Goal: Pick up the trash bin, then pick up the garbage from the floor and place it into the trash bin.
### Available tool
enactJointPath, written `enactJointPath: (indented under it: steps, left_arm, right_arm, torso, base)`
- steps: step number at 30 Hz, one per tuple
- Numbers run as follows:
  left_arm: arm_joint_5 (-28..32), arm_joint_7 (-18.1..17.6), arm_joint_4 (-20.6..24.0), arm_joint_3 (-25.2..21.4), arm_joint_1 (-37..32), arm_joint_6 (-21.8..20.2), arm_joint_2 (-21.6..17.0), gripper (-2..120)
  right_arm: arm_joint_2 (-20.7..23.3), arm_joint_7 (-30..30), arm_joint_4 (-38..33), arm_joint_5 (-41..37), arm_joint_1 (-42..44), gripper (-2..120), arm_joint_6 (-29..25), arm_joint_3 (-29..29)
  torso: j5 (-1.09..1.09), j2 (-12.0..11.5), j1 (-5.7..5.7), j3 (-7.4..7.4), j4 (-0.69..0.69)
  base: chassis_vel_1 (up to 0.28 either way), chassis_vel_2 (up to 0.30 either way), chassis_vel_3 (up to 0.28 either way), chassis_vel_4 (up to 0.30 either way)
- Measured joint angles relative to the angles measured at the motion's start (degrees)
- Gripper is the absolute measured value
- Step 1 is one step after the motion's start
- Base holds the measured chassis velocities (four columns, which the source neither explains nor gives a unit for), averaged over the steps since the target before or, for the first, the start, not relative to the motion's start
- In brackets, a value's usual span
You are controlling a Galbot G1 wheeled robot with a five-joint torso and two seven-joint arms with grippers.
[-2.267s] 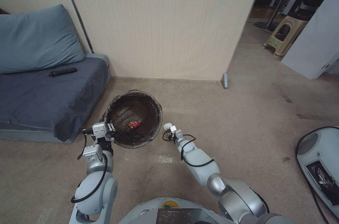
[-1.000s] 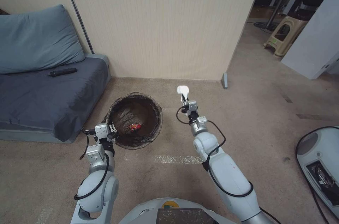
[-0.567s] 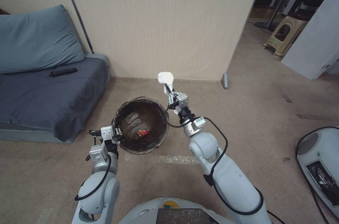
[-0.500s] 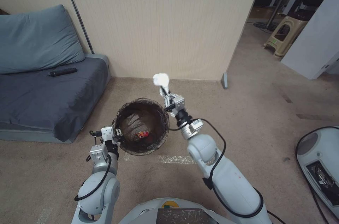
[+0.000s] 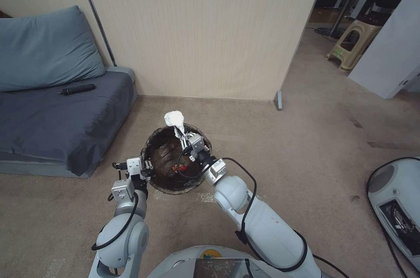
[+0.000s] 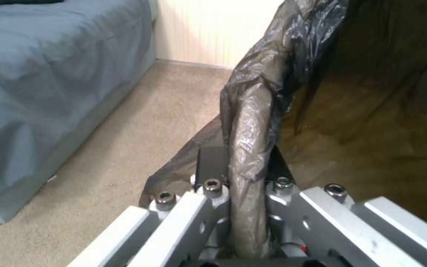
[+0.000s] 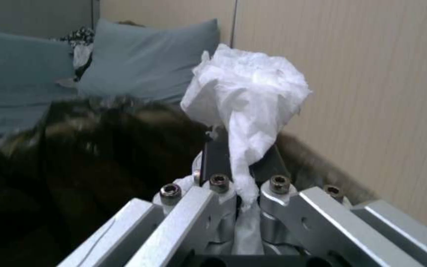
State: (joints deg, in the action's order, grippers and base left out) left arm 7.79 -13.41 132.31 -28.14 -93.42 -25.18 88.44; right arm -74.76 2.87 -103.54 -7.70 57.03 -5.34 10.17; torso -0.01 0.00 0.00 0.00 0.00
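Right wrist view shows the right gripper (image 7: 241,163) pinched tight on the tail of a crumpled white tissue (image 7: 245,92), whose bulk balloons out beyond the fingertips. Gripping only the twisted stem likely lets the wad fall cleanly once the jaws part. In the head view this gripper (image 5: 183,134) hangs over the mouth of the trash bin (image 5: 162,181), toward the rim's 1 o'clock edge, with the tissue (image 5: 174,118) poking past the rim at about 12 o'clock; judged from that, the wad is not yet squarely over the opening.

Left wrist view shows the left gripper (image 6: 238,178) closed on the bag-covered rim of the trash bin (image 6: 253,122), one finger inside and one outside, so the pail is carried by its wall. In the head view that gripper (image 5: 146,166) sits at the bin's 9 o'clock side, which keeps the opening free for the other arm to reach across.

Inside the bin, a small red packet (image 5: 179,167) lies on the bag's bottom. The floor (image 5: 306,151) around the bin is beige carpet, with a blue-grey sofa (image 5: 52,116) at the bin's 9 to 10 o'clock.
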Motion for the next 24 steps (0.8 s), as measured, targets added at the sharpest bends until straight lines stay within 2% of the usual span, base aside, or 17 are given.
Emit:
enactJointPath:
  steps: [11,20,23,24]
  left_arm:
    - [0.1,-0.3,0.3,0.3,0.0,0.2,0.1,0]
    - [0.8,-0.9,0.5,0.0,0.3,0.4,0.1,0]
    - [0.8,-1.0,0.5,0.1,0.4,0.4,0.2,0]
    - [0.8,-1.0,0.5,0.1,0.4,0.4,0.2,0]
  right_arm:
    - [0.1,0.5,4.7,-0.8,-0.3,0,0.4,2.0]
    - [-0.1,0.6,5.9,-1.0,0.4,-2,0.7,2.2]
    - [-0.1,0.5,6.1,-0.6,0.9,10,0.6,2.2]
    - [-0.1,0.5,6.1,-0.6,0.9,10,0.6,2.2]
  torso:
    - [0.00,0.0,0.00,0.01,0.00]
    - [0.01,0.0,0.00,0.00,0.00]
    - [0.01,0.0,0.00,0.01,0.00]
    - [0.01,0.0,0.00,0.01,0.00]
  base:
    - [0.000,0.000,0.000,0.000]
    - [0.000,0.000,0.000,0.000]
    - [0.000,0.000,0.000,0.000]
    - [0.000,0.000,0.000,0.000]
